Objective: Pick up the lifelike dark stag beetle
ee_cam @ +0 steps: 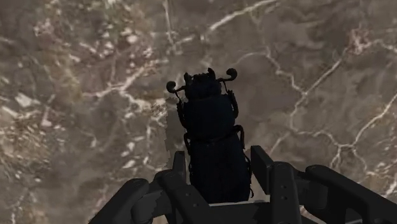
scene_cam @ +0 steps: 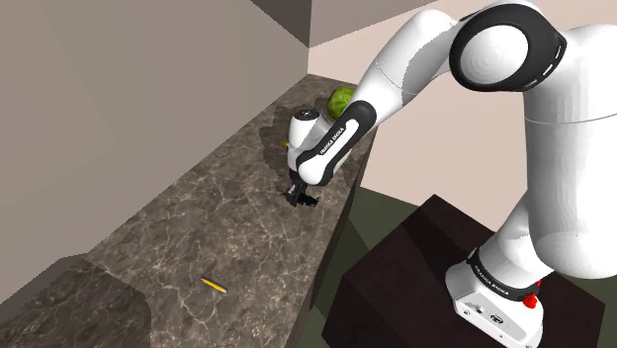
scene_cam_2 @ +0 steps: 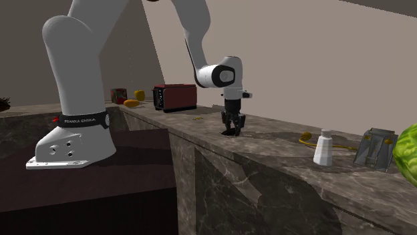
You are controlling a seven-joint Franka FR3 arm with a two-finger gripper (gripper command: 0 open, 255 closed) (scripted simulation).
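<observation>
Claw (ee_cam: 220,167) down at counter (ee_cam: 76,83), straddling stag beetle (ee_cam: 207,118) rear.

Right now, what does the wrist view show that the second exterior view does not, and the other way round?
The wrist view gives the dark stag beetle in detail: it lies on the surface with its curled antennae pointing away from the jaws, which clasp its rear from both sides. The second exterior view gives the surroundings: the white arm reaching down, a red toaster behind it, and a small white container nearer the camera. Both share the brown marbled counter.
</observation>
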